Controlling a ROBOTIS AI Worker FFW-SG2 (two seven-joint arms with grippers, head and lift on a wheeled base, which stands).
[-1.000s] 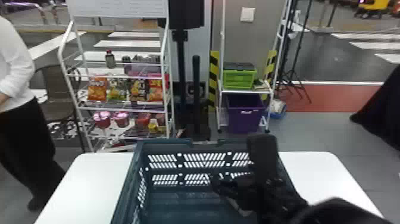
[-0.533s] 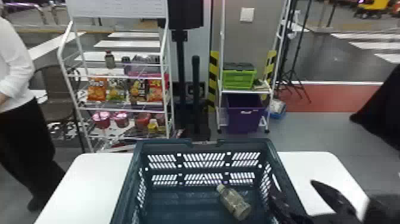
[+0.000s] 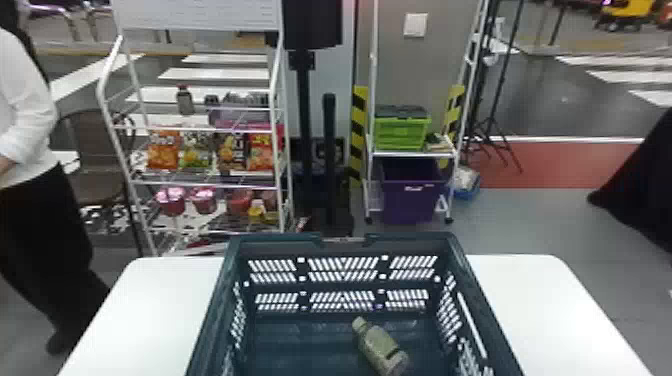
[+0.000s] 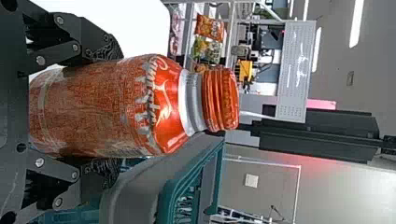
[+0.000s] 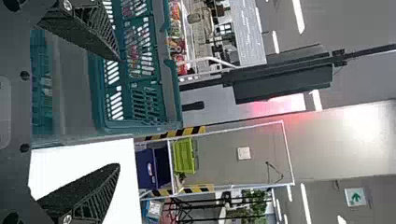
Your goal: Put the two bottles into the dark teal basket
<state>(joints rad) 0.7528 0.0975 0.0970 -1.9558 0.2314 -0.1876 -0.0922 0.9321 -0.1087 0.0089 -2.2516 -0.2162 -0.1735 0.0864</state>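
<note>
One bottle (image 3: 380, 347) in the dark teal basket (image 3: 280, 244) – the other in hand.
The first lies on the basket's floor, right of its middle, cap away from the robot; near the basket, the left gripper (image 4: 111, 109) grips an orange bottle (image 4: 173, 105), cap up – the right gripper (image 5: 118, 112), fingers wide and empty, is by the basket's right side.

Install area: 1 white table (image 3: 135, 320) stands in the foreground. At left, 1 white rack (image 3: 200, 15) carries 4 snack bags (image 3: 162, 150). At right, 1 shelf unit (image 3: 415, 154) holds 1 green crate (image 3: 400, 132) above 1 purple bin (image 3: 412, 200). Gray wall (image 3: 400, 65) behind. Floor (image 3: 525, 220): gray, with red section (image 3: 550, 165). Ceiling lights (image 5: 299, 16): lit.
</note>
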